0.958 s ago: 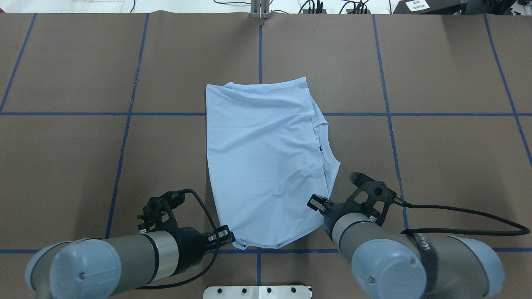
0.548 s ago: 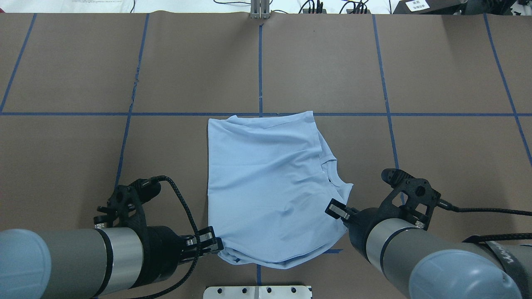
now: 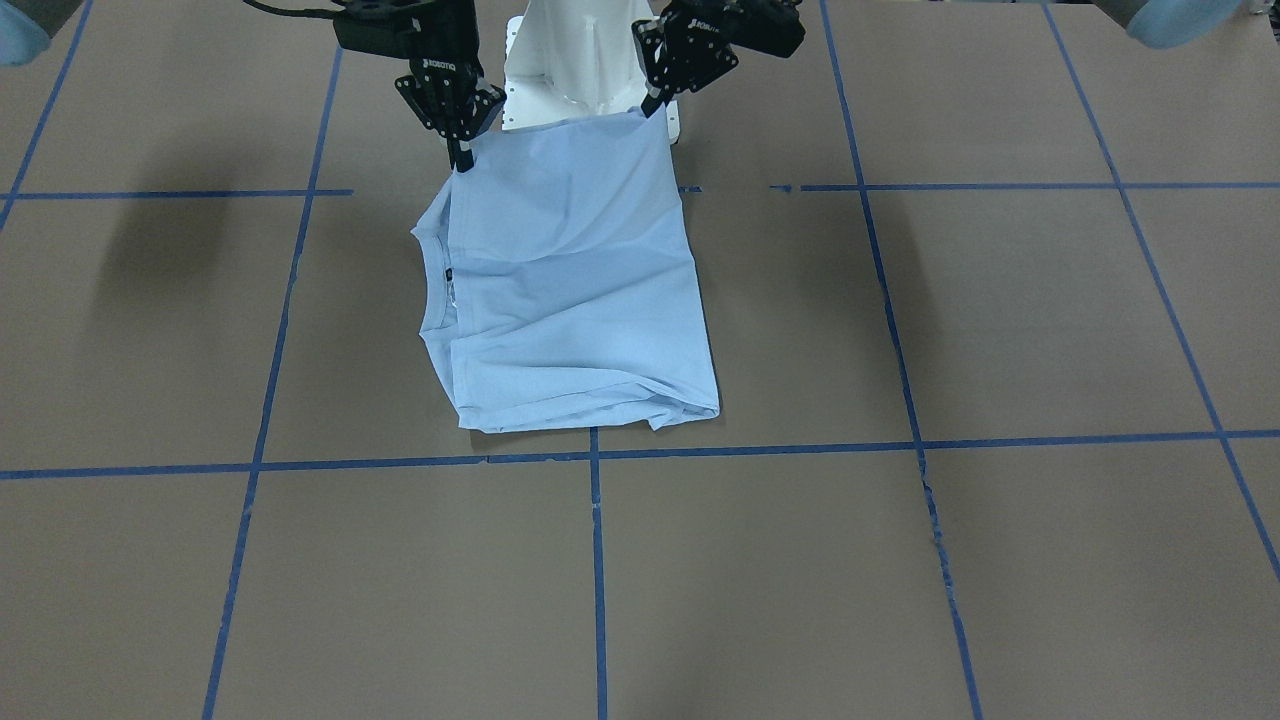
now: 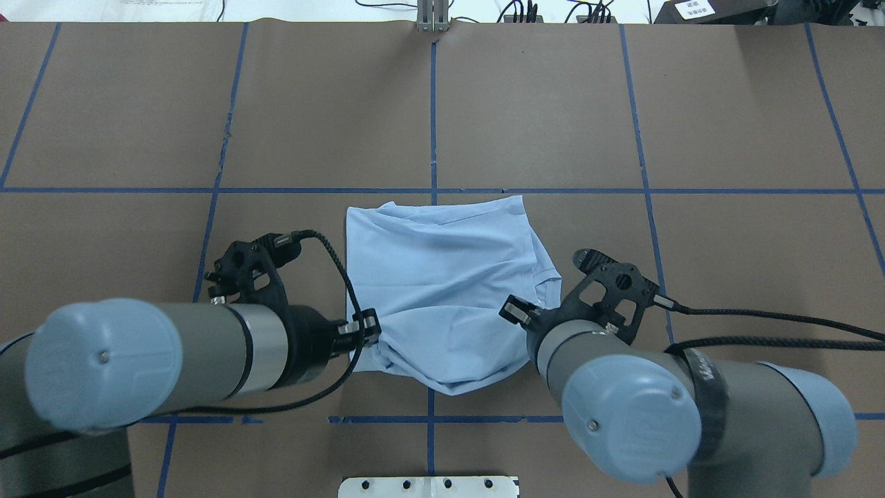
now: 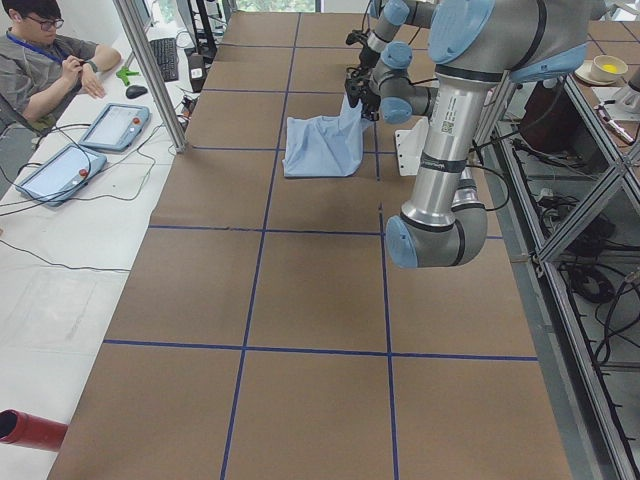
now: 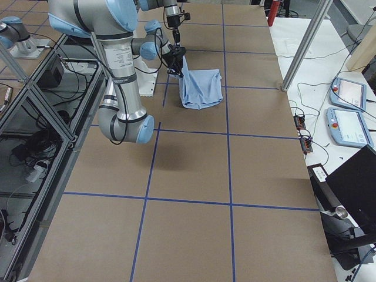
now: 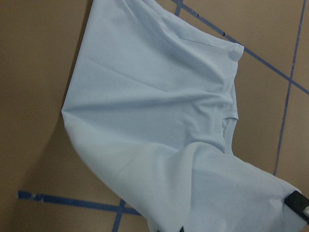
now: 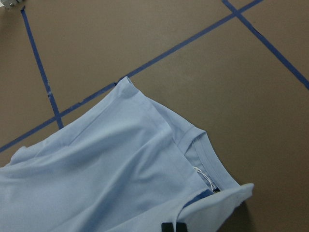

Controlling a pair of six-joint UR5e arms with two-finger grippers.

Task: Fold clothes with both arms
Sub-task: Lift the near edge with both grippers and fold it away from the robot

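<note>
1. Just in front of the white pedestal base, the light blue T-shirt has its base-side edge lifted off the bench and drawn taut between the two claws. The rest slopes down away from the base and lies flat.
2. On the base's left side, the black two-fingered left claw is pinched narrow on one raised corner of the cloth.
3. On the base's right side, the right claw is closed on the other raised corner, and the fabric bunches in small pleats under its tips.
4. The T-shirt is folded into a rough rectangle of thin, soft knit. Shallow creases run across it, and stacked hems show at the end farthest from the base.
5. A ribbed, curved collar sits along the edge on the base's right side, with a small dark label inside it.
6. The bench is covered in matte brown paper marked into big squares by blue tape. The shirt's end farthest from the base stops just short of one cross line.
7. Reaching out from the base, the left arm and right arm are smooth grey-and-silver tubes with rounded light blue caps.
</note>
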